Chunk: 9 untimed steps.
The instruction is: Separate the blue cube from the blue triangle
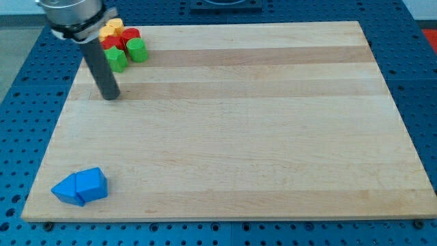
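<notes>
The table (232, 123) is a big board of pale wood, and it sits on a blue base with little holes (17, 109). The tool is a straight dark rod, and my tip (110, 96) rests on the wood near the view's top left corner. It has no jaws, so it is neither wide nor narrow, and it holds nothing. Just above my tip and a bit to the view's right, a small bunch of blocks sits at the top edge of the table. In that bunch there is a yellow block (111, 29) at the top, a red block (128, 37) under it, a green block (137, 49) on the view's right, and another green block (117, 59) lower down, close to the rod. The green block on the view's right is a cylinder, and the lower green one is a star. Far away, in the bottom left corner of the view, the blue cube (91, 184) and the blue triangle (67, 190) sit pressed together. The triangle is on the view's left side of the cube. My tip is well apart from both blue blocks.
</notes>
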{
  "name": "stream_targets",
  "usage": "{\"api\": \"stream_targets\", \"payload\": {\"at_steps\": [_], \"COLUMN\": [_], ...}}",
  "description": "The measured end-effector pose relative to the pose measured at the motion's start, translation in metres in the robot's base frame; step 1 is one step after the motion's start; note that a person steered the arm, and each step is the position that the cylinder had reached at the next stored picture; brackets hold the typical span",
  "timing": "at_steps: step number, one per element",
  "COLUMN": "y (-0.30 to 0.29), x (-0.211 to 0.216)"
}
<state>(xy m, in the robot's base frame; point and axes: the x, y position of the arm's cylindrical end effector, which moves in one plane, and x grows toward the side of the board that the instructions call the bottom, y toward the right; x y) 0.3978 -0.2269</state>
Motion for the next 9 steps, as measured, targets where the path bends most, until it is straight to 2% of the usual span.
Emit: {"api": "stream_targets", "payload": {"at_steps": [2,3,5,7,9], "y": [-0.046,-0.066,-0.059,-0.06,-0.028], "x": [0.009,0.033,0.13,0.177,0.205]}}
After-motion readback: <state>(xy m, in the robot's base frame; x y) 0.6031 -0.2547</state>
